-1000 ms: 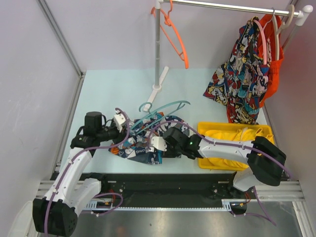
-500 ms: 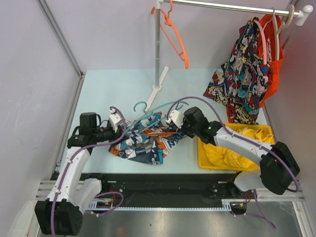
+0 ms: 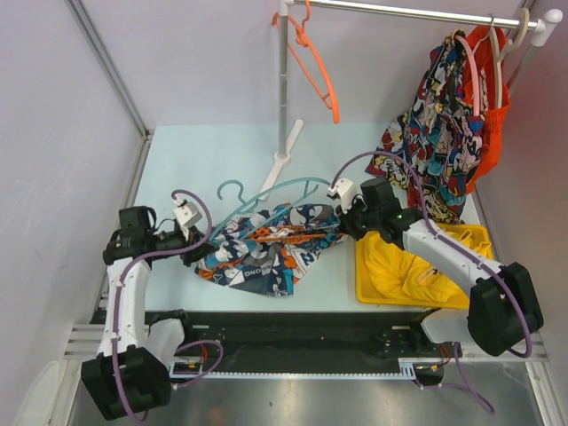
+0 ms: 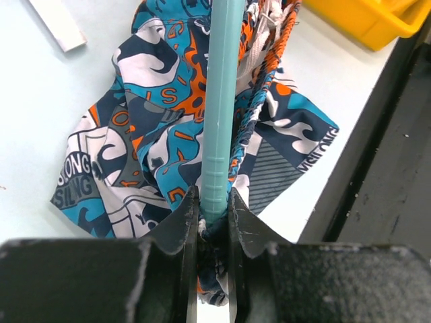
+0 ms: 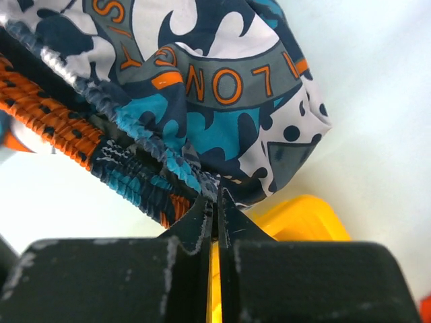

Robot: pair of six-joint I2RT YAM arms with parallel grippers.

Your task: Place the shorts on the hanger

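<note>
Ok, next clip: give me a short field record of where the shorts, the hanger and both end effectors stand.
Left end effector: shut on the bar of the teal hanger
Right end effector: shut on the waistband of the shorts
Shorts: bunched on the table between both end effectors
Teal hanger: runs across the shorts
Yellow bin: right of the shorts, yellow garment inside
Task state: shorts not yet clearly on the hanger

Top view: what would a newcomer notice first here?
The loud navy, teal and orange shorts lie stretched across the middle of the table, between the two arms. The left jaws clamp the teal hanger amid the fabric, and the right jaws pinch the waistband. At back right, another printed pair hangs from the rail.
</note>
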